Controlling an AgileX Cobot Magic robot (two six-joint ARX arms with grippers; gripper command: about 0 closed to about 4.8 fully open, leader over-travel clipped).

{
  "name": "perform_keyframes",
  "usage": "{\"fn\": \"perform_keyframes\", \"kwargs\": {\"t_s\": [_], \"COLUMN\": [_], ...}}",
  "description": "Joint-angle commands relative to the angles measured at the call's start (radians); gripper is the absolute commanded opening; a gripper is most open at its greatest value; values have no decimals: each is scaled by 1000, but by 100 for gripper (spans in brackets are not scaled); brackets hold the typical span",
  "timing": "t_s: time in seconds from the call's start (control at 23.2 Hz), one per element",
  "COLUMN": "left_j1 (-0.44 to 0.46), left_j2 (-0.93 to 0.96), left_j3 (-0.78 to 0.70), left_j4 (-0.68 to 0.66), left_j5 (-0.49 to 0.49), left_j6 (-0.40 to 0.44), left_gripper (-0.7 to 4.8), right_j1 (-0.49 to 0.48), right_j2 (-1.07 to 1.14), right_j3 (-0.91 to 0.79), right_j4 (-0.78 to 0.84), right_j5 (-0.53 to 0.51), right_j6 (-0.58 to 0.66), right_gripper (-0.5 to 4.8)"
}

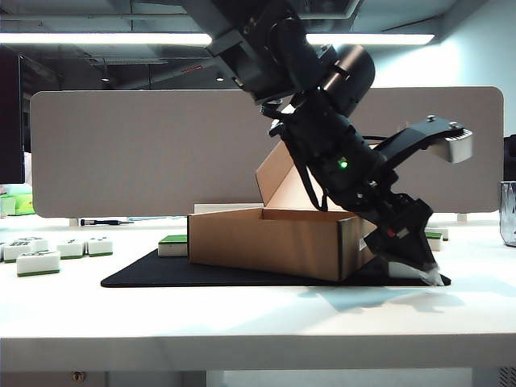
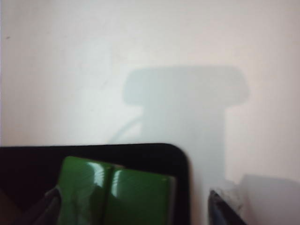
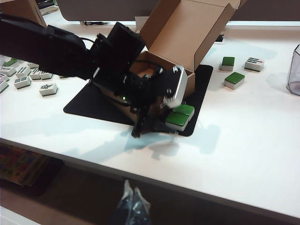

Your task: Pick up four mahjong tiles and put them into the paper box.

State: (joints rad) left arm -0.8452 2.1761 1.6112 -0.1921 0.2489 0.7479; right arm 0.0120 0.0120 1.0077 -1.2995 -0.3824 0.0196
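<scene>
Left end effector (image 1: 419, 270) hangs spread wide over two green-backed mahjong tiles (image 3: 180, 116) on the black mat's (image 1: 161, 272) right corner, beside the paper box (image 1: 266, 238). Best centre on one tile before clenching. Right end effector (image 3: 131, 204), parked off the counter (image 1: 242, 314), looks pinched closed.

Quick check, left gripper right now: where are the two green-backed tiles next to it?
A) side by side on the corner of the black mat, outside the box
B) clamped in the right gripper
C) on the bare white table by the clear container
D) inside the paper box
A: the right wrist view shows the two tiles lying side by side on the black mat corner, beside the paper box, with the left gripper open next to them.
</scene>
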Motion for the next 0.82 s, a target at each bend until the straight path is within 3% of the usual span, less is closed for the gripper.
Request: {"fn": "perform_keyframes", "kwargs": {"t_s": [0.04,0.09,0.17,0.26,0.43,0.82], "left_j1": [19,30,30,23,-4,-68], "left_j2": [-1,0,-1,-1,-2,-9], "left_j3": [12,13,13,13,13,62], "left_j4": [30,27,25,25,12,-140], "left_j5": [0,-8,-10,-10,-53,-300], "left_j6": [-93,-214,-373,-473,-556,-846], "left_gripper": [398,398,394,394,394,394], "right_j1": [0,0,0,0,0,0], "right_j2": [-12,-12,-12,-12,-12,-12], "right_j3": [3,3,3,3,3,3], "right_j4": [9,9,10,10,9,10], "right_j5": [-2,-2,-1,-1,10,10], "right_j6": [-2,-2,-2,-2,-2,-2], "right_gripper": [-1,-1,-1,-1,-1,-1]}}
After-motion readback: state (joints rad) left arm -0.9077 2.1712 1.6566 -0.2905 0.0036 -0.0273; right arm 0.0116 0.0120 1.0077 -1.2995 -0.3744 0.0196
